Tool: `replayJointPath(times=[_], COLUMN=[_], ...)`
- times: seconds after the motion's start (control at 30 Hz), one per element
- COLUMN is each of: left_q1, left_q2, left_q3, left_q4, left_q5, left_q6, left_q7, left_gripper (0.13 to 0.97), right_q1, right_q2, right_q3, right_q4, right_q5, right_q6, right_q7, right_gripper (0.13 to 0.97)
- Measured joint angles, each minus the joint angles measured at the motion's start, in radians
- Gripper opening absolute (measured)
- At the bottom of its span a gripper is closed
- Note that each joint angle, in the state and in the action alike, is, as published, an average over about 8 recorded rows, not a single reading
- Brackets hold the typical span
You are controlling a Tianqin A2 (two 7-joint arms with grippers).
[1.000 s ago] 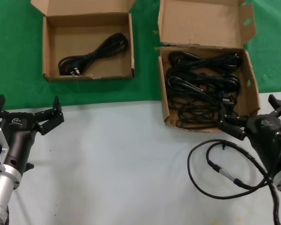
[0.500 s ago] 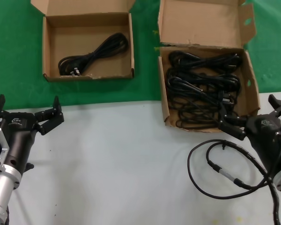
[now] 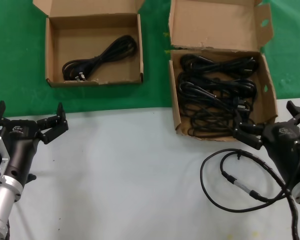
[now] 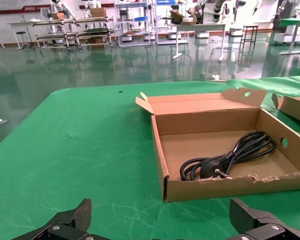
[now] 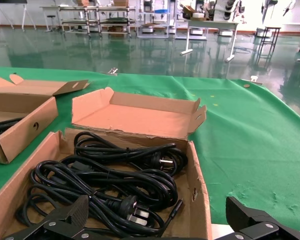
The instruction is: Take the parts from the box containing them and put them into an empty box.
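Note:
The box with the tall holed lid (image 3: 265, 87) stands at the far right and holds several black bundled power cords (image 3: 215, 92). My right gripper (image 3: 266, 117) is open and empty, hovering just in front of that box's front wall. In the right wrist view the cords (image 5: 110, 175) lie just beyond the open gripper (image 5: 157, 220). The shallow box with the short plain flap (image 3: 51, 50) stands at the far left and holds one bundled cord (image 3: 97, 60). My left gripper (image 3: 30, 114) is open and empty, near the left front, well short of that box (image 4: 215, 187).
A single looped black cable with a silver connector (image 3: 230, 175) lies on the white table surface beside my right arm. The left box rests on green cloth (image 3: 115, 100) beyond the white area; the right box straddles the cloth's edge. The left box shows in the right wrist view (image 5: 20, 127).

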State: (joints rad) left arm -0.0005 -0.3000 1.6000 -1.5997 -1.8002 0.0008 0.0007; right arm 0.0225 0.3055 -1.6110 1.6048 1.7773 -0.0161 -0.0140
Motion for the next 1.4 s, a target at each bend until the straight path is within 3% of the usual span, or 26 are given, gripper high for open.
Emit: replayJointPath(times=[1.4], left_q1=[0.000], left_q2=[0.000], left_q3=[0.000], left_q4=[0.000], left_q5=[0.000], left_q6=[0.000], left_q7=[0.000], left_gripper=[0.966], right_q1=[0.000], right_q2=[0.000], right_q3=[0.000], right_q4=[0.000], right_q5=[0.000], right_q6=[0.000], right_q7=[0.000], right_gripper=[0.966])
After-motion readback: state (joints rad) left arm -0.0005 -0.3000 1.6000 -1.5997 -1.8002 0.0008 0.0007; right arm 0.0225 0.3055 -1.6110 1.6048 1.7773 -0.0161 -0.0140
